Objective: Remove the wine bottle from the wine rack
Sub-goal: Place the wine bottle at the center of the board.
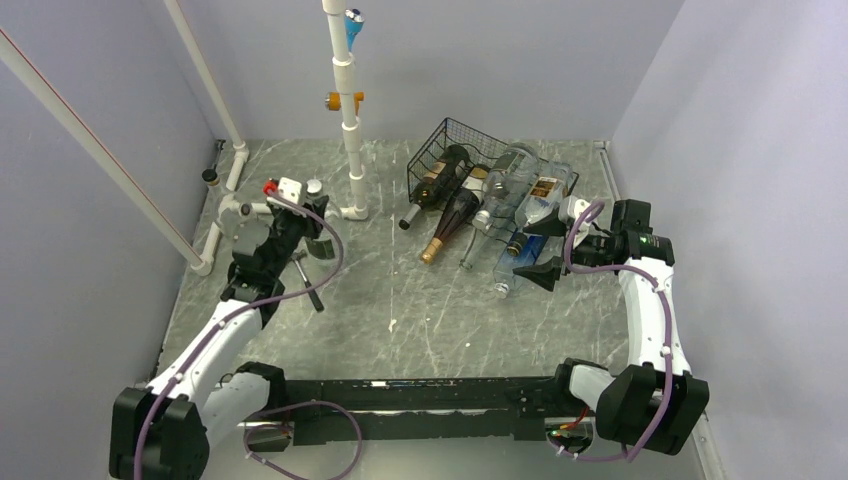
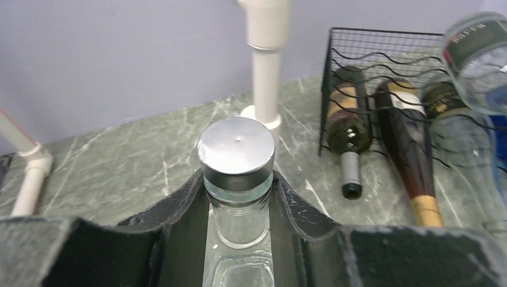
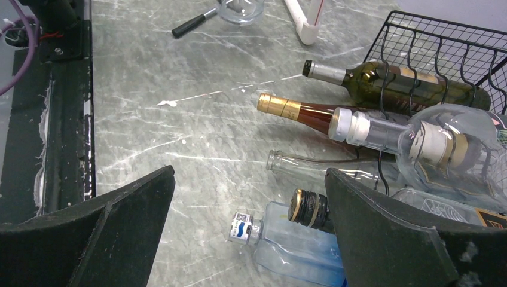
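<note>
On the wine rack lie bottles.

The wine rack stood at the back of the table, right of centre. Bottles lay in it side by side (some stacked on others at the right), necks toward the near left. A pipe post rose left of it. Farther left, the left gripper enclosed a capped bottle. The right gripper hung just before the rightmost necks.
</note>
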Motion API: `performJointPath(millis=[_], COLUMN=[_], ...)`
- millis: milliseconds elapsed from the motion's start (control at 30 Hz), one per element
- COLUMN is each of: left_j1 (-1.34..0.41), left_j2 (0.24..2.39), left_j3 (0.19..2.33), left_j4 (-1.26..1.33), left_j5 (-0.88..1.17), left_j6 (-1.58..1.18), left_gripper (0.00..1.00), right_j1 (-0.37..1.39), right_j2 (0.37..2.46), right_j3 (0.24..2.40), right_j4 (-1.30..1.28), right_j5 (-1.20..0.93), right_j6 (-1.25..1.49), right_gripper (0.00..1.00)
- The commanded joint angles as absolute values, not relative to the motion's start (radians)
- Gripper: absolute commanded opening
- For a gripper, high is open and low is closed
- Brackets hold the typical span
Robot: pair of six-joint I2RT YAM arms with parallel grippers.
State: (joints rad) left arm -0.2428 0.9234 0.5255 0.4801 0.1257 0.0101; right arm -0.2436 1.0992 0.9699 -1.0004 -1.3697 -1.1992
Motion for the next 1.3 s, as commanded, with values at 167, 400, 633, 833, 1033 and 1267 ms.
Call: performJointPath(millis=[167,400,633,833,1033,1267], left_j1=[-0.111,-0.053,-0.018,0.021,0.042,0.065], left_j2=[1.014,1.111,1.175,1.209,1.233,1.249], left_j3=[0.7,0.75,0.758,0.752,0.739,0.719], left_j4=[0.821,0.874,0.911,0.928,0.942,0.952], left_j5=[0.133,0.161,0.162,0.176,0.18,0.179], left_j6=[0.006,-0.027,-0.012,-0.018,-0.015,-0.012], left_gripper=[0.0,0.0,0.0,0.0,0.0,0.0], right_j1=[-0.25,-0.249,-0.25,-0.25,-0.25,-0.25], right_j2=[1.083,1.085,1.089,1.092,1.094,1.097], right_j3=[0.969,0.968,0.966,0.966,0.965,0.964], right_j4=[-1.017,-1.017,-1.014,-1.013,-1.011,-1.01], right_j5=[-1.404,-1.401,-1.398,-1.396,-1.394,-1.393], right_j6=[-1.251,-1.254,-1.253,-1.25,-1.25,-1.25], right_gripper=[0.99,0.99,0.99,0.99,0.99,0.99])
